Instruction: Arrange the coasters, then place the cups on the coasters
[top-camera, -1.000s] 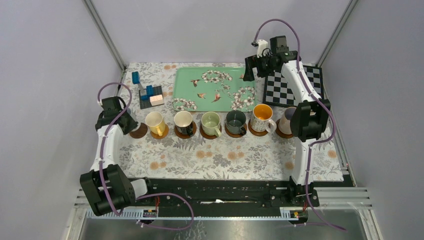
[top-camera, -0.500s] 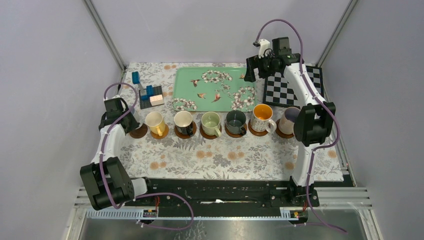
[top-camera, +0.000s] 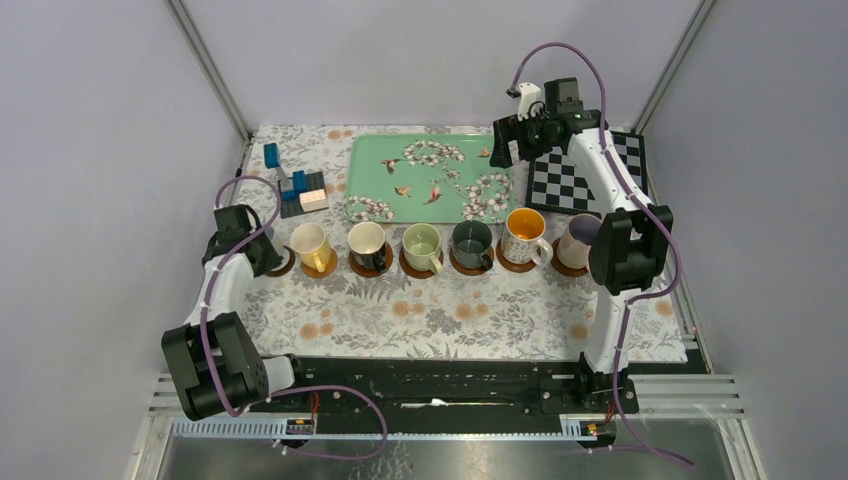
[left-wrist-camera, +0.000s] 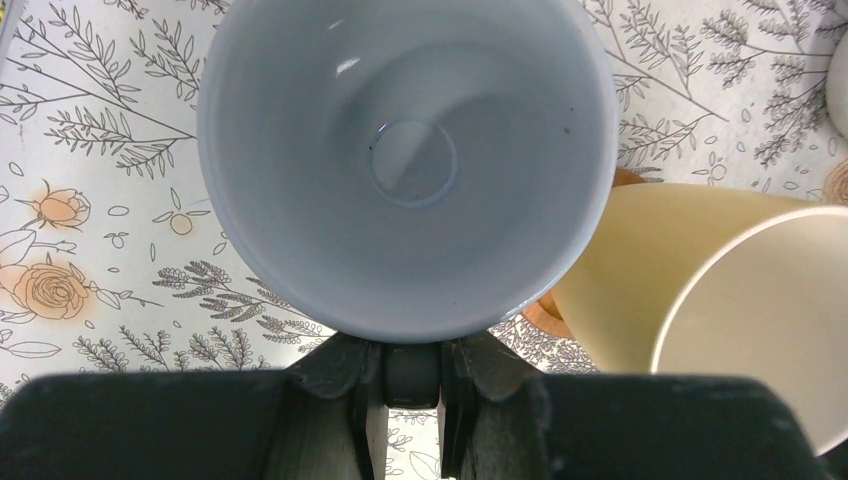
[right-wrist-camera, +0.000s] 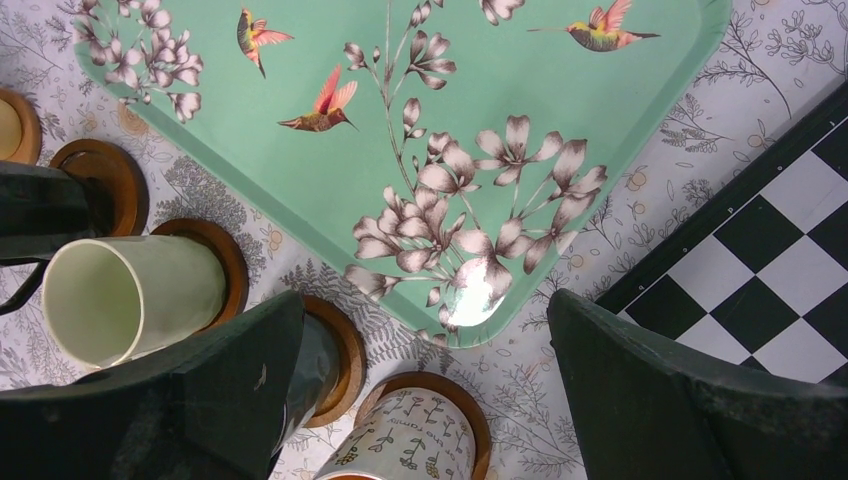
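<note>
Six cups (top-camera: 420, 246) sat on coasters (top-camera: 517, 266) across mid-frame. The left gripper (left-wrist-camera: 412, 378) clamped the pale blue cup (left-wrist-camera: 405, 160) at left, not yet released. The right gripper (right-wrist-camera: 425, 310) stood apart.

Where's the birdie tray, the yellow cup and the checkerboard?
green tray (top-camera: 418, 178), top view, a bare green patch in its middle.
yellow cup (top-camera: 309, 242), top view, its pale inside.
checkerboard (top-camera: 562, 186), top view, squares near its front edge.

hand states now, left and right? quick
Left hand: closed, holding the blue cup.
Right hand: open, holding nothing, above the tray corner.
</note>
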